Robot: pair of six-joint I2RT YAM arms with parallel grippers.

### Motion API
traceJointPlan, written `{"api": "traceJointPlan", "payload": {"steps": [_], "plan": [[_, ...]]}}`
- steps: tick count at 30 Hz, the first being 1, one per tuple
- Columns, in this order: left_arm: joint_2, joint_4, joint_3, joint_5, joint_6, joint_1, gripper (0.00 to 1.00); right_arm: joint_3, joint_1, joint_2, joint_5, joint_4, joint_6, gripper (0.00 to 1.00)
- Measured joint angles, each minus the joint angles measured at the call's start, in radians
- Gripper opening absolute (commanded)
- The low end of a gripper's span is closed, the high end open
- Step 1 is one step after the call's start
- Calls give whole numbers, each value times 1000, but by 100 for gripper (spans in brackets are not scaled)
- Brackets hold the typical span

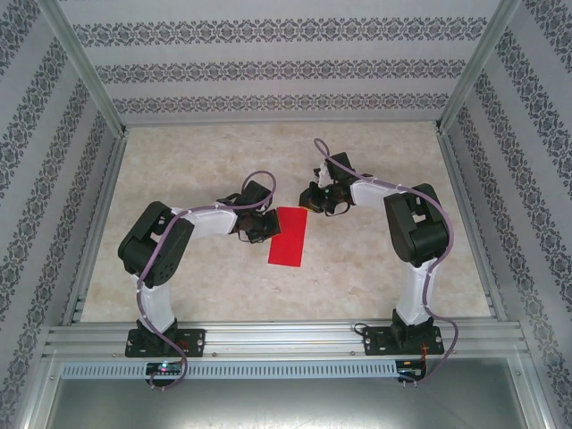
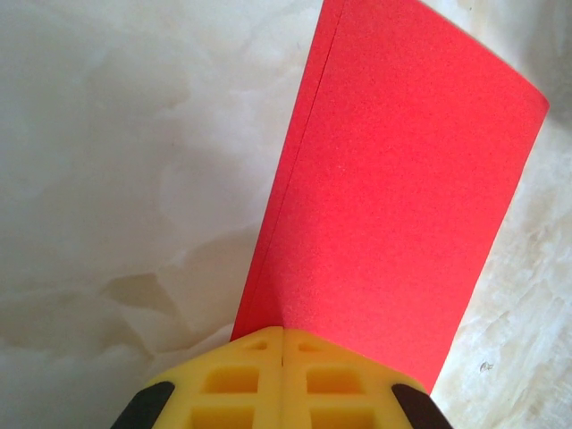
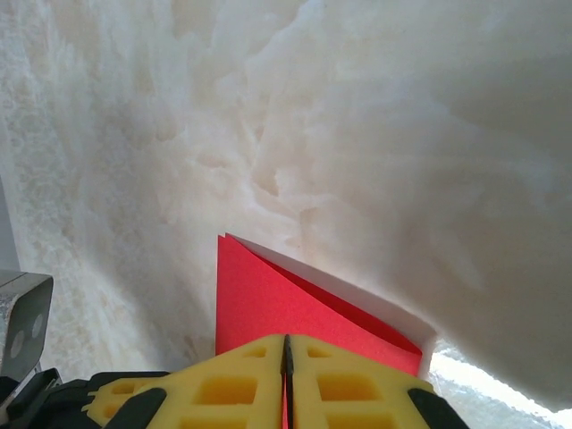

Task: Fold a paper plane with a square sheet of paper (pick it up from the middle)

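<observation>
Right up at the lens, the left gripper (image 2: 282, 332) has its yellow fingertips pressed together on the near edge of the red sheet (image 2: 393, 206). The sheet is doubled over into a long rectangle, with the two layers showing as a thin line down its left side. Across from it, the right gripper (image 3: 286, 340) is nearly closed too, at one end of the same sheet, where the upper layer sits slightly askew and a pale edge peeks out beneath.

Seen from above, the sheet lies mid-table between the two arms, one gripper at its left side and one at its far corner.

Here's the danger as I see it. With two grippers at work on thin paper, any pull in opposite directions could tear it or drag the layers out of line, and a skewed crease would likely spoil every later fold. The pale marbled table (image 1: 375, 268) looks smooth, so a released sheet may slide.

Around it stand patterned wallpaper walls (image 1: 268, 71) and an aluminium frame (image 1: 268, 338).
</observation>
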Motion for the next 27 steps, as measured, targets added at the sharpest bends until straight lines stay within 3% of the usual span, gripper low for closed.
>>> {"api": "traceJointPlan", "payload": {"steps": [7, 27], "plan": [[-1, -2, 0, 0, 1, 0, 0, 0, -5, 68, -10, 14, 16, 10], [-2, -4, 0, 0, 4, 0, 0, 35, -9, 50, -15, -27, 23, 11]]}}
